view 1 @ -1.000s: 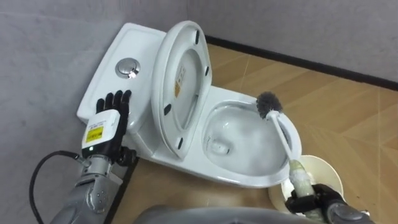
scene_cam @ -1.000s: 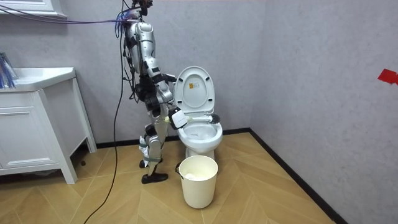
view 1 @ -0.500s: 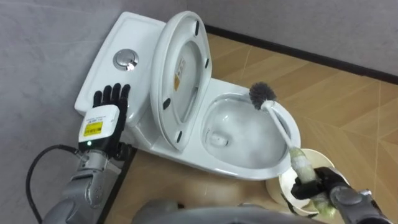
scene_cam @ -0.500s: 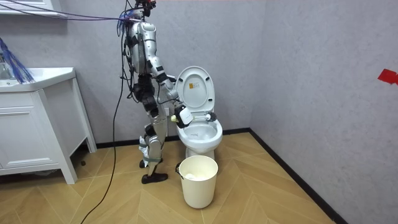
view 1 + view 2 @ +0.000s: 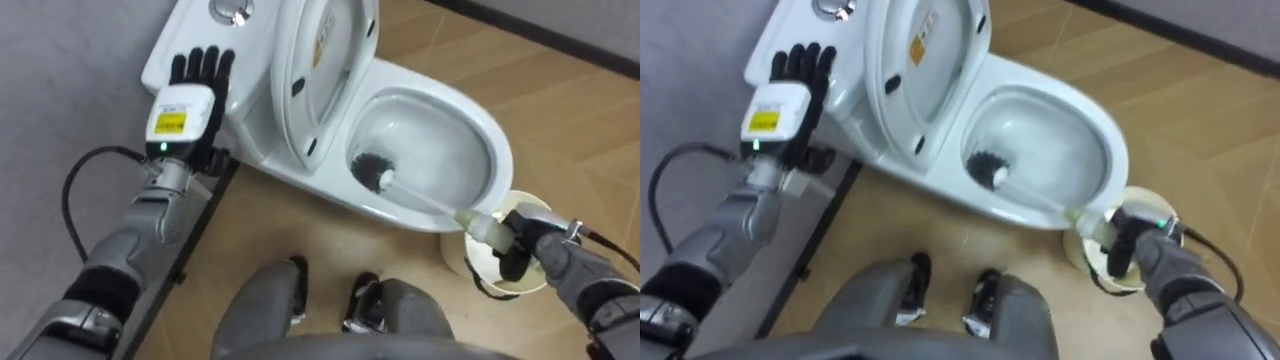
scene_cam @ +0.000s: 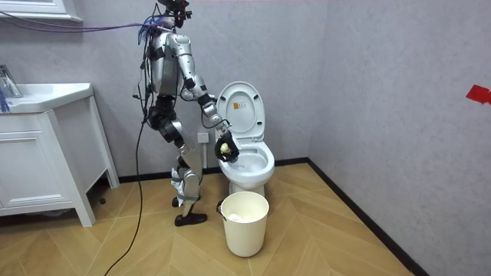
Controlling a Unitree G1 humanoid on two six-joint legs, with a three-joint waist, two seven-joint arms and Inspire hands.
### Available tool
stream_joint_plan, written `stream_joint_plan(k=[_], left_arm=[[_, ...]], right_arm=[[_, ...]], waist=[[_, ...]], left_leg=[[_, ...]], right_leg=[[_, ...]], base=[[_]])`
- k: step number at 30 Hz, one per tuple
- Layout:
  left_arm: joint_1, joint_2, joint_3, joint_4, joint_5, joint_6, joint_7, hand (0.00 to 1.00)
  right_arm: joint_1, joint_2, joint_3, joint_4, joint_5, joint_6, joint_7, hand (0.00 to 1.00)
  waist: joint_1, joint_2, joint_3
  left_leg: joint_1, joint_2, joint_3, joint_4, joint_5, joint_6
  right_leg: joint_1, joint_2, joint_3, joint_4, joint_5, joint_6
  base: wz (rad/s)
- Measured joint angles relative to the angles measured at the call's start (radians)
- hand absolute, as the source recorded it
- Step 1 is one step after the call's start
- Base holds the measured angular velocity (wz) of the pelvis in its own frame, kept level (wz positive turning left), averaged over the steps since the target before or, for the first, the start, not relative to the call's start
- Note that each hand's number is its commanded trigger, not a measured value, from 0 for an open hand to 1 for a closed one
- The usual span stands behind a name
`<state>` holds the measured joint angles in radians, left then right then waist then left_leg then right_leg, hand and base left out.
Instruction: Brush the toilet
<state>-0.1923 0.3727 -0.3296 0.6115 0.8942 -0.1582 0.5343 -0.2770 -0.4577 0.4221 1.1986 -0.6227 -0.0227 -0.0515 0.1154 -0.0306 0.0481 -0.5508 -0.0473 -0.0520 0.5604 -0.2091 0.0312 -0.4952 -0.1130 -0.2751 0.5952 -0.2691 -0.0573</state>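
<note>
Fingers (image 5: 205,62) of the left hand (image 5: 185,110) are straight, raised at the near left corner of the tank (image 5: 180,45), close to the grey wall (image 5: 60,60); whether they touch it I cannot tell. Next to them the lid (image 5: 320,70) stands upright at the bowl's left edge. The brush (image 5: 420,198) slants across the near rim of the bowl (image 5: 485,135), its dark head low inside, just beside the lid. Right hand (image 5: 520,250) fingers are curled round the handle's thick end, above the bin (image 6: 245,226) that stands near the bowl's front. Bare floor (image 5: 570,110) lies open to the right.
</note>
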Motion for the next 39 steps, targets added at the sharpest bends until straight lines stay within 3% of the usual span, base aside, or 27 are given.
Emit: stream_joint_plan(k=[5, 9, 12, 16, 19, 20, 23, 24, 26, 28, 31, 35, 39], left_arm=[[-0.055, 0.008, -0.029, -0.005, 0.001, -0.021, 0.086, 0.00], [-0.083, 0.009, -0.057, -0.009, -0.009, -0.021, 0.137, 0.00], [-0.113, 0.008, -0.097, 0.002, -0.032, -0.015, 0.179, 0.00], [-0.128, 0.008, -0.113, 0.009, -0.035, -0.003, 0.236, 0.00], [-0.148, 0.011, -0.134, -0.004, -0.086, 0.002, 0.247, 0.00], [-0.157, 0.012, -0.147, -0.004, -0.114, 0.006, 0.251, 0.00], [-0.172, 0.017, -0.147, -0.004, -0.123, 0.007, 0.253, 0.00], [-0.179, 0.024, -0.147, -0.004, -0.124, 0.007, 0.258, 0.00], [-0.183, 0.037, -0.156, -0.010, -0.149, 0.007, 0.269, 0.00], [-0.189, 0.052, -0.165, -0.020, -0.180, 0.005, 0.279, 0.00], [-0.190, 0.063, -0.165, -0.042, -0.217, 0.016, 0.288, 0.00], [-0.192, 0.083, -0.160, -0.042, -0.214, 0.031, 0.314, 0.00], [-0.193, 0.085, -0.155, -0.039, -0.214, 0.068, 0.313, 0.00]], right_arm=[[-0.058, -0.044, 0.029, -0.004, -0.062, 0.035, -0.029, 1.00], [-0.105, -0.091, 0.077, -0.005, -0.097, 0.058, -0.078, 1.00], [-0.115, -0.125, 0.109, -0.020, -0.131, 0.078, -0.114, 1.00], [-0.143, -0.169, 0.147, -0.045, -0.177, 0.089, -0.168, 1.00], [-0.196, -0.195, 0.189, -0.041, -0.213, 0.101, -0.206, 1.00], [-0.225, -0.201, 0.211, -0.037, -0.213, 0.105, -0.217, 1.00], [-0.272, -0.201, 0.231, -0.043, -0.258, 0.107, -0.234, 1.00], [-0.291, -0.201, 0.233, -0.045, -0.269, 0.105, -0.237, 1.00], [-0.314, -0.201, 0.233, -0.045, -0.259, 0.099, -0.244, 1.00], [-0.330, -0.200, 0.233, -0.041, -0.183, 0.097, -0.252, 1.00], [-0.342, -0.185, 0.227, -0.031, 0.018, 0.103, -0.251, 1.00], [-0.345, -0.134, 0.147, 0.012, 0.278, 0.108, -0.237, 1.00], [-0.345, -0.079, 0.103, 0.042, 0.365, 0.106, -0.207, 1.00]], waist=[[0.028, 0.014, 0.0015], [0.041, 0.049, 0.0050], [0.058, 0.061, 0.0059], [0.079, 0.063, 0.0082], [0.084, 0.063, 0.0114], [0.085, 0.068, 0.0163], [0.086, 0.060, 0.0227], [0.089, 0.049, 0.0293], [0.087, 0.044, 0.0321], [0.088, 0.043, 0.0317], [0.081, 0.032, 0.0378], [0.053, 0.024, 0.0422], [0.025, 0.024, 0.0421]], left_leg=[[-0.141, 0.003, -0.002, 0.071, 0.002, 0.000], [-0.210, 0.003, -0.004, 0.106, -0.001, 0.002], [-0.249, 0.001, -0.003, 0.118, -0.001, 0.002], [-0.286, 0.004, 0.010, 0.119, 0.000, 0.001], [-0.308, 0.002, 0.016, 0.126, 0.003, -0.002], [-0.313, 0.002, 0.014, 0.130, 0.003, -0.003], [-0.325, 0.002, 0.016, 0.132, 0.006, -0.008], [-0.328, 0.002, 0.023, 0.129, 0.007, -0.009], [-0.339, 0.002, 0.028, 0.128, 0.009, -0.010], [-0.349, 0.003, 0.030, 0.125, 0.012, -0.012], [-0.354, 0.000, 0.033, 0.126, 0.016, -0.015], [-0.363, 0.001, 0.028, 0.136, 0.020, -0.016], [-0.365, -0.002, 0.034, 0.148, 0.025, -0.010]], right_leg=[[-0.134, -0.007, -0.001, 0.064, 0.001, -0.010], [-0.197, -0.009, -0.004, 0.089, 0.002, -0.012], [-0.236, -0.013, -0.005, 0.104, 0.000, -0.015], [-0.279, -0.010, -0.001, 0.111, 0.004, -0.020], [-0.309, -0.024, -0.007, 0.136, -0.003, -0.028], [-0.311, -0.025, -0.012, 0.139, -0.006, -0.030], [-0.330, -0.033, -0.010, 0.159, -0.014, -0.036], [-0.343, -0.033, 0.001, 0.167, -0.015, -0.036], [-0.357, -0.034, 0.005, 0.172, -0.015, -0.037], [-0.370, -0.034, 0.005, 0.172, -0.012, -0.041], [-0.379, -0.032, 0.011, 0.178, -0.011, -0.043], [-0.382, -0.031, 0.008, 0.184, -0.011, -0.047], [-0.387, -0.044, 0.008, 0.202, -0.010, -0.047]], base=[[0.03], [0.00], [0.00], [-0.05], [0.02], [0.06], [0.03], [0.00], [-0.04], [-0.02], [-0.01], [0.01], [-0.01]])
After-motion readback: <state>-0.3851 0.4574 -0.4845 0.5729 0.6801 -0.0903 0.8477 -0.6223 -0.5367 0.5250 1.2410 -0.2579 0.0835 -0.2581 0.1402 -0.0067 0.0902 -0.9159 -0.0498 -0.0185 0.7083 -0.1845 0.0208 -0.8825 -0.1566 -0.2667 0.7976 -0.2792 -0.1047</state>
